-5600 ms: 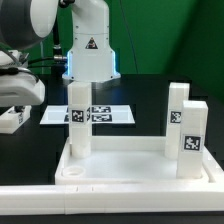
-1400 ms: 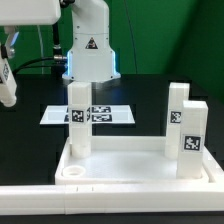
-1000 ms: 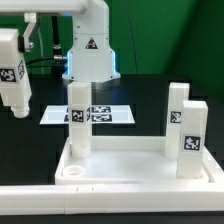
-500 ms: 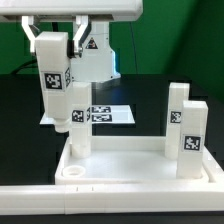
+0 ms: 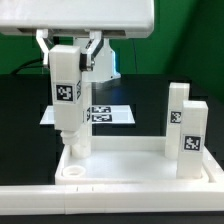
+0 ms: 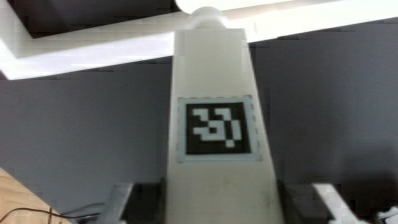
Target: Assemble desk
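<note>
Robotics lab bench. Shown by: black matte table (image 5: 150, 100), green backdrop (image 5: 185, 35) behind it, white robot arm base (image 5: 100, 62) with a warning-triangle sticker mounted at the far edge, marker board (image 5: 105, 114) laid flat, tag-marked white furniture parts (image 5: 186, 130).

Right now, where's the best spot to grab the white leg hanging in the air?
Probably right where the gripper has it: near the top of the held leg, coming from above, fingers squeezing two opposite flat sides. It's a square post hanging upright, so flat sides give firm contact, and its peg end stays free for the desk top.
</note>
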